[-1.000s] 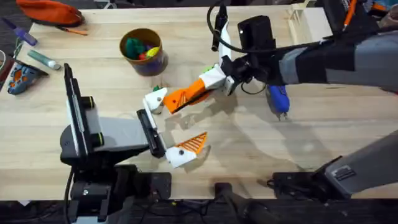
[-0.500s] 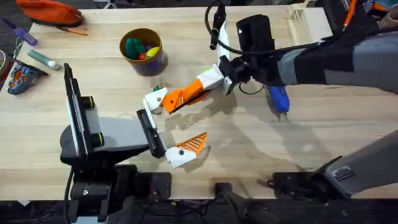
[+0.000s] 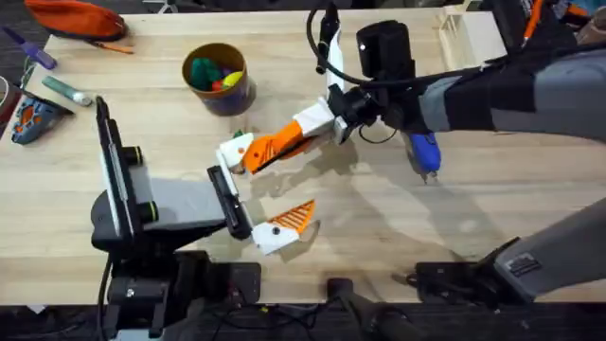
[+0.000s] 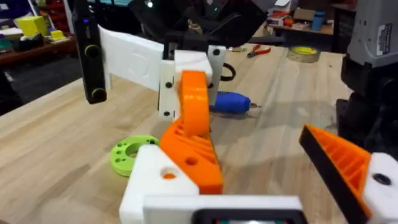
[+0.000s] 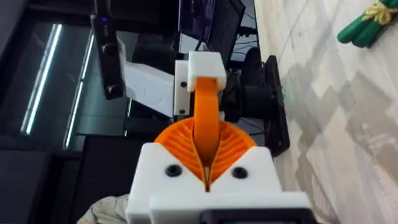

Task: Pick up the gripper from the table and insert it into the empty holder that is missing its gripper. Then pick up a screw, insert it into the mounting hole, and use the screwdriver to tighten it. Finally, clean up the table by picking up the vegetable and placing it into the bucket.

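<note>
Light wooden table (image 3: 398,227) holds the untouched screwdriver (image 3: 423,153) at three o'clock of the right gripper (image 3: 275,147), which pinches the orange gripper (image 3: 260,152) against the wide-open left gripper (image 3: 256,194)'s holder (image 3: 234,152); screw and vegetable (image 3: 240,135) remain.

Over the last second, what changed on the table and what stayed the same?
The right gripper, shut on the orange gripper piece, edged slightly left, pressing the piece toward the white holder on the left arm. Nothing was grabbed or released. The left gripper, the screwdriver, the bucket and the vegetable stayed put.
</note>
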`<action>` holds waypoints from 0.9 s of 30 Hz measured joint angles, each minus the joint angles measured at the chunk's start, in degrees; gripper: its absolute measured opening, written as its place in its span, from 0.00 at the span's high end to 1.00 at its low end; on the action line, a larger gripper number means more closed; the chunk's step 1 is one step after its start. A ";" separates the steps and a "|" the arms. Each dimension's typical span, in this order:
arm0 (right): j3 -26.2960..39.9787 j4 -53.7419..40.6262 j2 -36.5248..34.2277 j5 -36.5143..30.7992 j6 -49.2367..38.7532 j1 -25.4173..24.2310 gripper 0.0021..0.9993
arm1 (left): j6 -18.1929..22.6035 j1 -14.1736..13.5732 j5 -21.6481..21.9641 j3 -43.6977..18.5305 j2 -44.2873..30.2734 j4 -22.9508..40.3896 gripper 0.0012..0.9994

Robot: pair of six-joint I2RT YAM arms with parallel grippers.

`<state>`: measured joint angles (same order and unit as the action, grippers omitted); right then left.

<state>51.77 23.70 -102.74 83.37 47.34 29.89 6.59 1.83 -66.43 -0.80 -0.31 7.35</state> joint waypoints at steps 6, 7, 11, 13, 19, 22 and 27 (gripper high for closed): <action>-0.65 10.80 -0.04 -3.16 6.22 0.23 0.99 | 0.45 0.07 0.56 0.00 0.01 -0.09 0.01; -1.15 12.59 -0.04 -3.61 7.30 0.33 0.99 | 0.50 0.11 0.65 0.00 0.02 -0.11 0.01; -3.20 18.26 -0.04 -4.74 11.50 0.64 0.99 | 0.46 0.15 0.68 0.00 0.02 -0.09 0.01; -3.54 18.95 -0.04 -5.21 13.35 0.81 0.99 | 0.28 0.23 0.70 0.00 0.01 -0.08 0.01; -3.88 19.24 -0.04 -5.73 14.22 1.01 0.99 | 0.20 0.26 0.83 0.00 0.02 -0.09 0.01; -4.40 19.51 -0.04 -5.79 14.42 1.01 0.99 | -0.10 0.26 0.59 0.00 0.02 -0.07 0.01; -4.50 21.08 -0.02 -6.25 14.59 1.51 0.99 | -0.17 0.26 0.63 0.00 0.02 -0.07 0.01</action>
<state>47.27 44.78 -102.76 77.12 61.93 31.40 6.42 2.09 -65.80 -0.80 -0.30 7.29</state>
